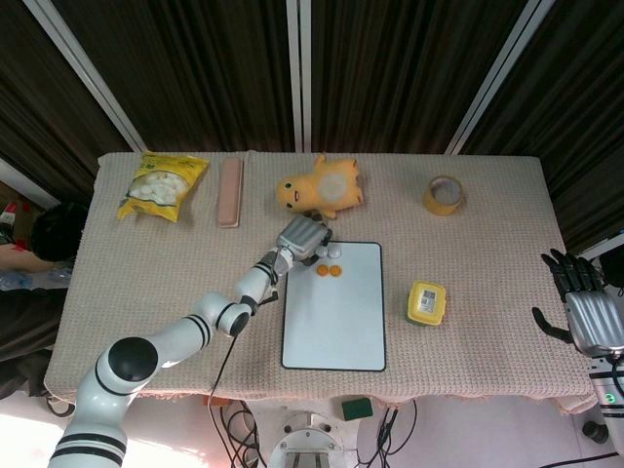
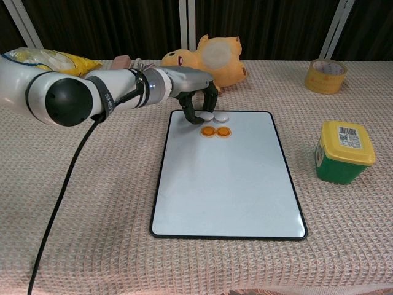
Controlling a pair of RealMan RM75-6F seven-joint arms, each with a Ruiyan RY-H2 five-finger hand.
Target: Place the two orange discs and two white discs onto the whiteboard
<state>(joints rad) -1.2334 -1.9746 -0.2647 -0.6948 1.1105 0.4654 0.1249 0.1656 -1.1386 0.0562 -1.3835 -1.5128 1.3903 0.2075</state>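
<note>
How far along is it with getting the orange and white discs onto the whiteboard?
Nearly done. Both orange discs lie on the whiteboard near its top edge, with two white discs just above them, also on the board. The left hand hangs over the left white disc; whether it grips it is unclear. The right hand idles off the table.

Whiteboard point(image 2: 227, 178) glossy smooth; tablecloth point(image 2: 92, 203) rough woven cloth; toy point(image 2: 209, 58) plush.
</note>
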